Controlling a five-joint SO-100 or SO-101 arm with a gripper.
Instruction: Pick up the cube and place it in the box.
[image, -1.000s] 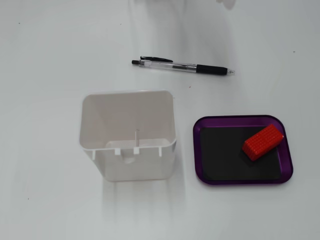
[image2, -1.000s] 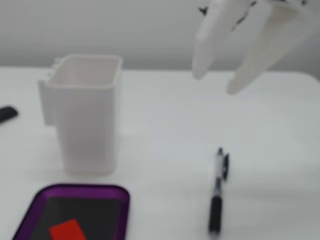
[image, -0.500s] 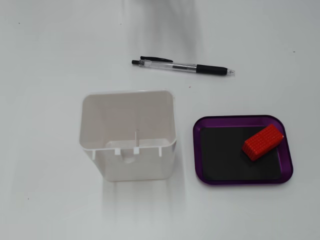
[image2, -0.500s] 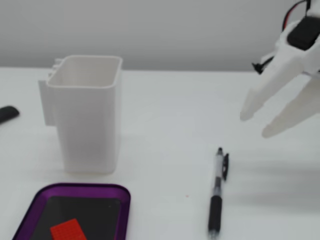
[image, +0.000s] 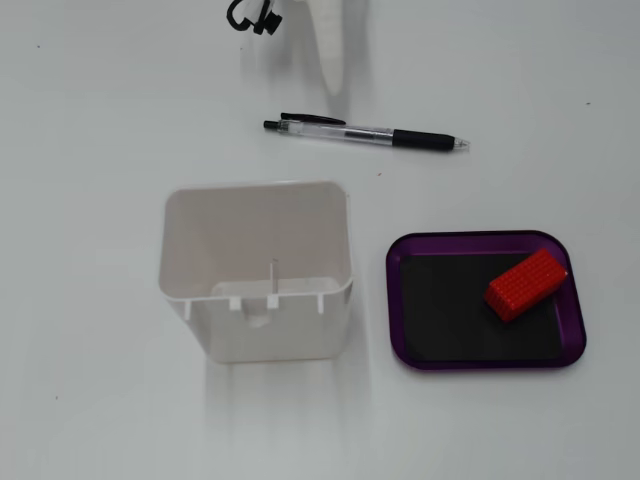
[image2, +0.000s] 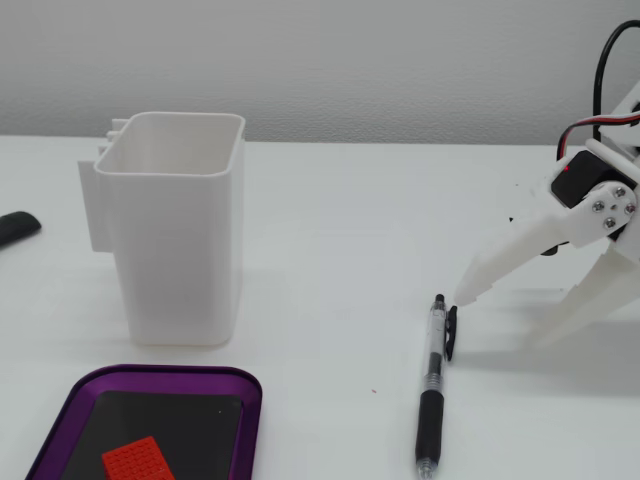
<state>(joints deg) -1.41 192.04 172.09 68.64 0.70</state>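
Note:
The red ribbed cube (image: 527, 284) lies on the black floor of the purple-rimmed box (image: 395, 300), in its far right part, apart from the gripper. It also shows in a fixed view (image2: 138, 463) inside the box (image2: 150, 372) at the bottom left. My white gripper (image2: 505, 318) stands at the right, tips down near the table, open and empty, next to the pen's clip end. In a fixed view only one white finger (image: 333, 60) shows at the top edge.
A clear and black pen (image: 365, 133) lies between the gripper and the box; it also shows in a fixed view (image2: 432, 390). A tall white open container (image: 250, 220) (image2: 175, 250) stands beside the box. A dark object (image2: 15, 228) lies at the left edge.

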